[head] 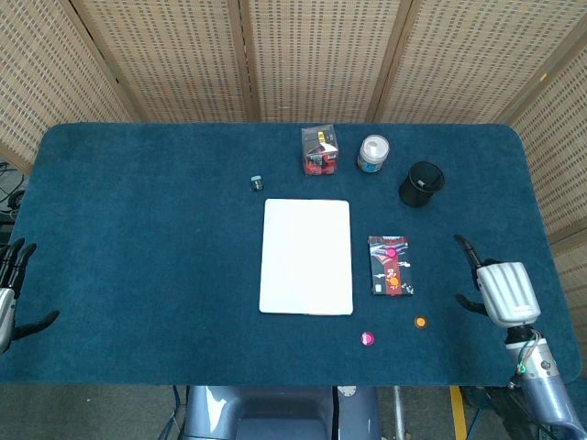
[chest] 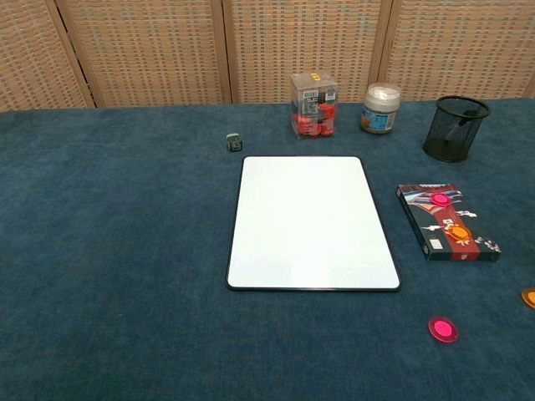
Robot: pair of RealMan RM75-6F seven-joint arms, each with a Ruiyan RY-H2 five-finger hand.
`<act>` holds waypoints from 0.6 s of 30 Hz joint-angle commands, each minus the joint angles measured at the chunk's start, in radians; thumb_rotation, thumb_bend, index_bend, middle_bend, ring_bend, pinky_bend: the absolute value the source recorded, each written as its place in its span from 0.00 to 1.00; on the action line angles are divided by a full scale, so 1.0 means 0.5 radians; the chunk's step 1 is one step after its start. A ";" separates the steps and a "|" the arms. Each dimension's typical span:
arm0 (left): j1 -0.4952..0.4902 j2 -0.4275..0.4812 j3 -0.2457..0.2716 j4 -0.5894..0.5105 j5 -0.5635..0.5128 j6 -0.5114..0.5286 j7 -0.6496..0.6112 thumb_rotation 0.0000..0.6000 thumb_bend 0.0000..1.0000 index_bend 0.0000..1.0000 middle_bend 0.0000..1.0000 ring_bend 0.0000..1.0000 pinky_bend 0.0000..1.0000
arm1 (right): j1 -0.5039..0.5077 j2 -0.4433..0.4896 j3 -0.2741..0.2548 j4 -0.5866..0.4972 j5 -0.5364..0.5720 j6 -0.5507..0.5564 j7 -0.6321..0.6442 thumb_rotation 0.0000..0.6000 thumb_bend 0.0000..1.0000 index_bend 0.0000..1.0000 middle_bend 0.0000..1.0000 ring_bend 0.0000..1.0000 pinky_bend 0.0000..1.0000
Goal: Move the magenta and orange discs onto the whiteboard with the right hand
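The whiteboard lies flat mid-table. A magenta disc sits on the cloth off the board's near right corner, and an orange disc lies further right. In the head view my right hand hovers over the table's right side, right of the orange disc and apart from it, holding nothing, fingers pointing level and away. My left hand hangs open off the table's left edge. Neither hand shows in the chest view.
A dark printed box right of the board carries another magenta and another orange disc. Along the back stand a clear box of red pieces, a white jar, a black mesh cup and a small dark object.
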 commanded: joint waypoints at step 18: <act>-0.055 -0.012 -0.048 0.004 -0.134 -0.124 0.037 1.00 0.00 0.00 0.00 0.00 0.00 | 0.790 -0.588 0.264 0.432 1.520 -0.733 -0.834 1.00 0.29 0.39 0.89 0.95 1.00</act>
